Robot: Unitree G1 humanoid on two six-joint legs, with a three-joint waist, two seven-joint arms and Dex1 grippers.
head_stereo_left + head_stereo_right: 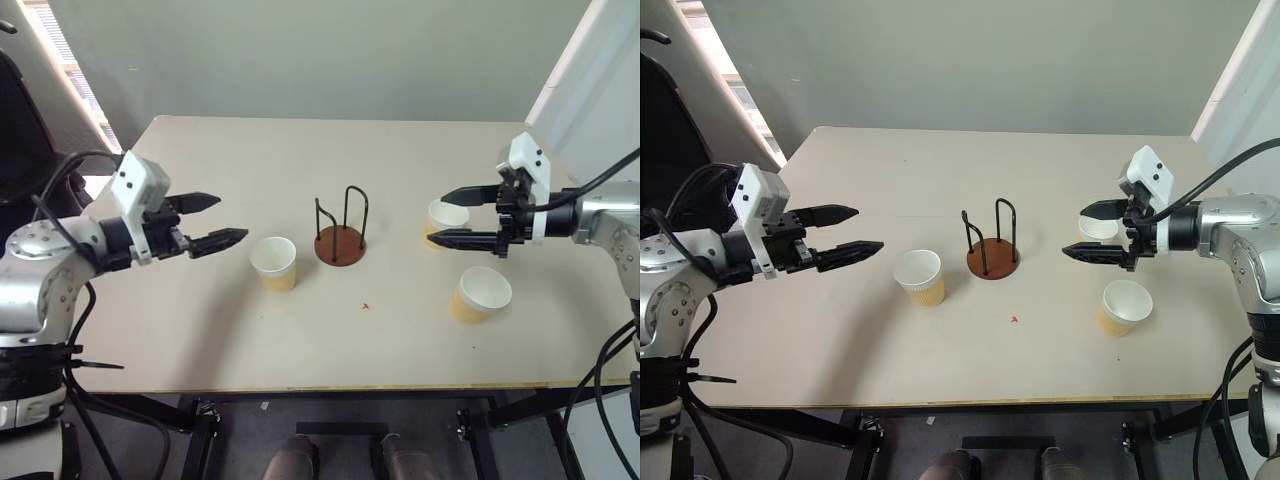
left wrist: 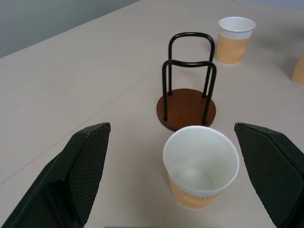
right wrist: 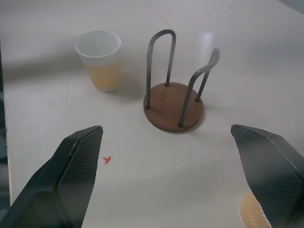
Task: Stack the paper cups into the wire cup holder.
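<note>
- Paper cups are standing upright on the table [image 1: 200,340], three in all, none of them in the wire cup holder [image 1: 341,236].
- One cup [image 1: 274,263] is sitting just to the left of the holder, near it but not touching.
- A second cup [image 1: 446,218] is standing to the right of the holder, partly hidden behind the fingers of the right gripper [image 1: 446,217].
- A third cup [image 1: 481,294] is resting nearer the front edge of the table, on the right, apart from the second cup.
- The holder is standing near the middle of the table, its brown round base flat on the surface and its two black wire loops rising upright, with nothing inside it.
- The left gripper [image 1: 218,220] is hovering above the table to the left of the first cup, its two black fingers spread wide and gripping nothing, pointing toward that cup and the holder.
- The right gripper is hovering at the right side of the table, its fingers spread wide and gripping nothing, pointing toward the holder.
- A small red mark [image 1: 366,305] is showing on the tabletop in front of the holder.
</note>
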